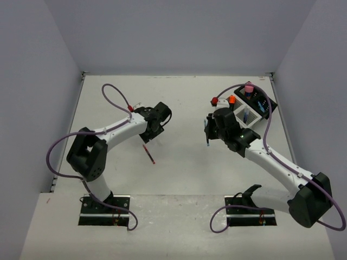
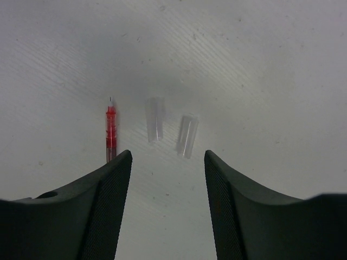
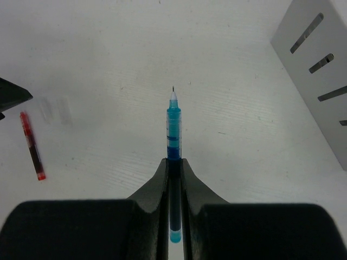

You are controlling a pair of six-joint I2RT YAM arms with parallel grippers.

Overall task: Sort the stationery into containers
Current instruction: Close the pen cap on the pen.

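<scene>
Hands and pens
Right hand (image 3: 173, 161) clamped on thin translucent blue plastic pen (image 3: 173, 122); left hand (image 2: 168, 157) parted, empty — thin red plastic pen (image 2: 110, 132) frame-left on white surface (image 2: 260, 70).

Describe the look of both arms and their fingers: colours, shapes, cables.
The left arm and right arm have white links with black joint housings and black mounting plates. A purple cable loops along each. The fingers are black, tapering, with finely textured inner faces.
</scene>
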